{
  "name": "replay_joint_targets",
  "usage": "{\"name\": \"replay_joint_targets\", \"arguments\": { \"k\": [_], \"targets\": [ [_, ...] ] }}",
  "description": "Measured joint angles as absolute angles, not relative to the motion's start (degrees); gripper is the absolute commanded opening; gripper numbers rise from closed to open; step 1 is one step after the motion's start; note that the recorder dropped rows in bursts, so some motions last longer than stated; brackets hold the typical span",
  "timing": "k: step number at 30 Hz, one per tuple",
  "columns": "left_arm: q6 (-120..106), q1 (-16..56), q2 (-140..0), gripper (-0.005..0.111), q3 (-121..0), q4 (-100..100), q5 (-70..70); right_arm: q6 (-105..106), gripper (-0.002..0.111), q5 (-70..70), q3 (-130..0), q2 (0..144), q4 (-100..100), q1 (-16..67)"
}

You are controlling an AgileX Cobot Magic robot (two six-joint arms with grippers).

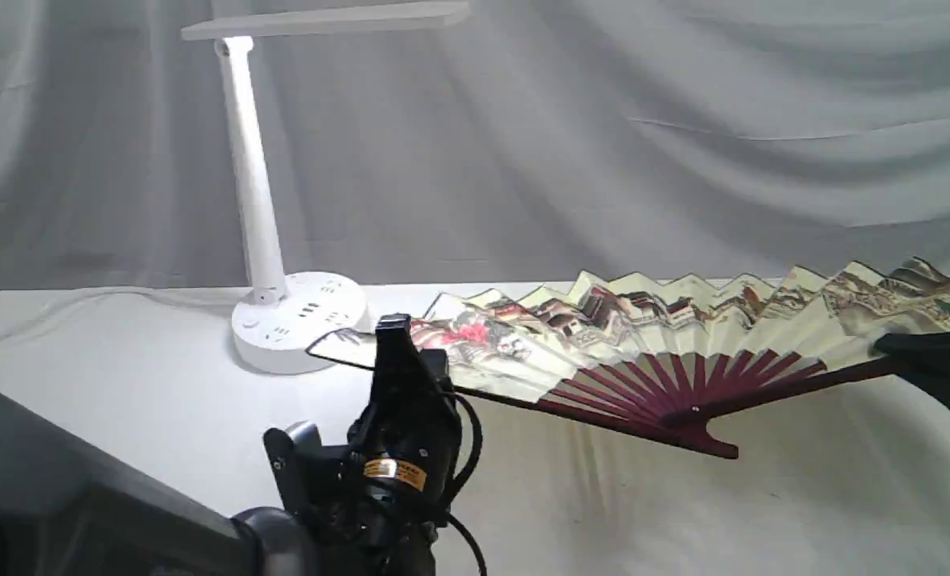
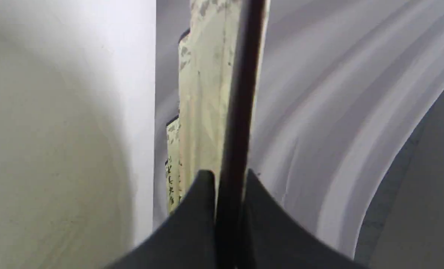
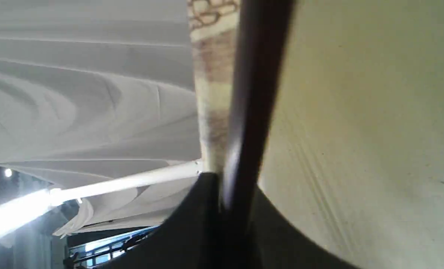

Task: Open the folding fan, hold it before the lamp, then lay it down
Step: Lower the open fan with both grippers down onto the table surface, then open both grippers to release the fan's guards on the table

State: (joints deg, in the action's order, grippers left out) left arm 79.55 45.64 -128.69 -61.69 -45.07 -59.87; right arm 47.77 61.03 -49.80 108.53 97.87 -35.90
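Currently spread full: pleated cream paper folding fan (image 1: 683,336), maroon ribs, at three o'clock of white desk lamp (image 1: 251,184); left gripper (image 2: 227,175) and right gripper (image 3: 233,179) clamped on opposite guards to hold pleats taut.

The folding fan (image 1: 683,336) runs off the exterior view's right edge, its last pleats lost. The right gripper (image 1: 887,348) is cut there too. The left gripper (image 1: 393,330) covers part of the fan's left guard. Both wrist views blur the dark guard. The lamp (image 1: 253,200) head clips the top edge.
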Motion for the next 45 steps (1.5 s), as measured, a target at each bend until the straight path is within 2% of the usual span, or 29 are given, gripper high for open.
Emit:
{"name": "replay_joint_targets", "arguments": {
  "k": [7, 12, 18, 24, 27, 35, 45],
  "targets": [
    [79.8, 45.64, -130.46, 0.003, -61.71, -43.77, -58.6, 48.49, 0.0, 58.85, -49.8, 108.53, 96.29, -35.9],
    [80.19, 45.64, -130.46, 0.02, -61.71, -43.09, -58.16, 48.71, 0.004, 56.74, -49.8, 108.53, 96.01, -35.9],
    [80.44, 45.86, -130.46, 0.034, -61.93, -42.28, -58.17, 49.74, 0.02, 54.85, -49.8, 108.53, 95.26, -35.9],
    [80.44, 45.99, -130.46, 0.061, -62.06, -41.55, -58.31, 49.97, 0.031, 54.45, -49.8, 108.53, 95.04, -35.9],
    [80.44, 45.99, -130.46, 0.07, -62.06, -41.55, -58.31, 49.97, 0.038, 54.45, -49.8, 108.53, 94.93, -35.9],
    [76.75, 45.99, -129.5, 0.071, -62.19, -40.38, -54.55, 49.45, 0.052, 54.03, -49.8, 108.53, 91.36, -35.9],
    [58.77, 44.03, -124.03, 0.071, -62.19, -38.9, -47.83, 49.16, 0.052, 52.78, -49.8, 108.53, 88.99, -35.9]
  ]
}}
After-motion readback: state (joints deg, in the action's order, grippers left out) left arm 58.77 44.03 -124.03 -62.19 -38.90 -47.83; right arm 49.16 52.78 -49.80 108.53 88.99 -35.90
